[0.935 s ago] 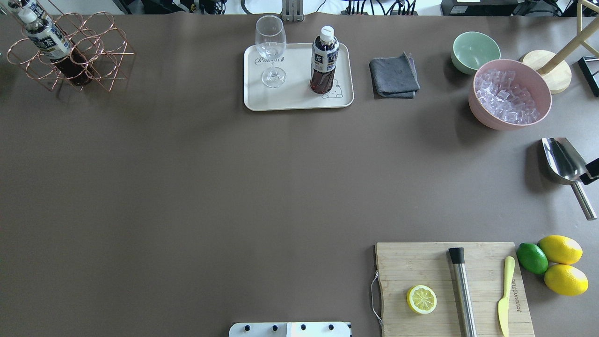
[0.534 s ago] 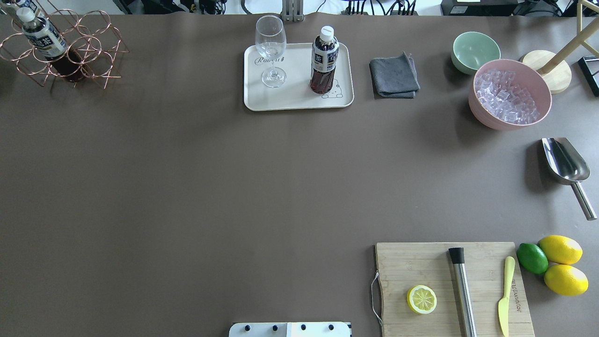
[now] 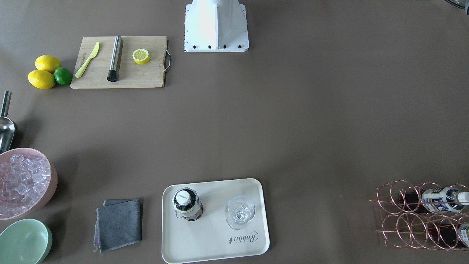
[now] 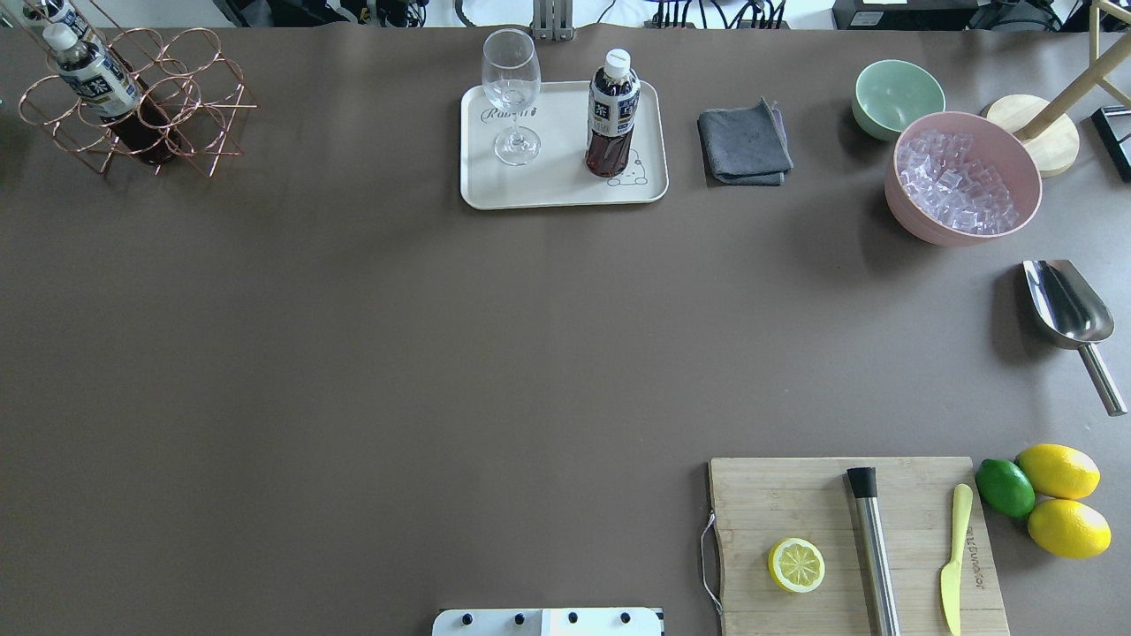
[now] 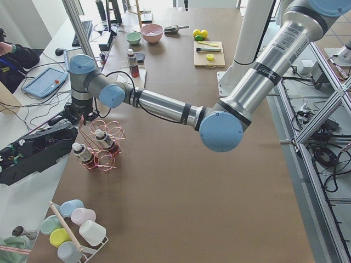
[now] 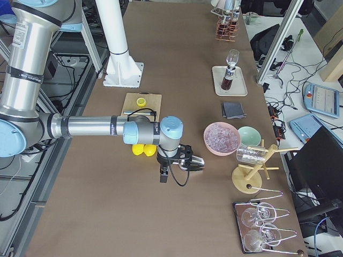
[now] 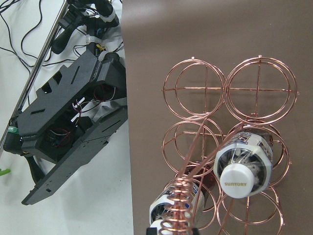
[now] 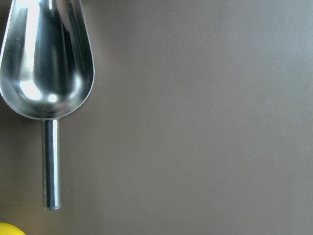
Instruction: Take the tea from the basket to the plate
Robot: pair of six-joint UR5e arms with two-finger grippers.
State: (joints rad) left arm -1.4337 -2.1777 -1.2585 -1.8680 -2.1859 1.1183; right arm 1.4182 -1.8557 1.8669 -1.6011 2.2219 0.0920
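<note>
One tea bottle (image 4: 612, 115) stands upright on the cream plate (image 4: 557, 187) beside a wine glass (image 4: 512, 97); it also shows in the front view (image 3: 187, 204). Two more tea bottles (image 7: 243, 166) (image 7: 178, 208) lie in the copper wire basket (image 4: 190, 97) at the table's far left corner. My left gripper (image 5: 82, 116) hangs just above the basket; I cannot tell whether it is open or shut. My right gripper (image 6: 179, 163) is beside the steel scoop (image 8: 46, 63); I cannot tell its state either.
A pink bowl of ice (image 4: 963, 177), a mint bowl (image 4: 897, 97) and a grey cloth (image 4: 744, 146) lie right of the plate. A cutting board (image 4: 778, 503) with half a lemon, a muddler and a knife sits near right. Black equipment (image 7: 73, 142) lies beyond the table edge by the basket.
The basket with its two bottles shifted up and left, then back right and down. A dark gripper part at the right edge by the scoop has left the overhead view.
</note>
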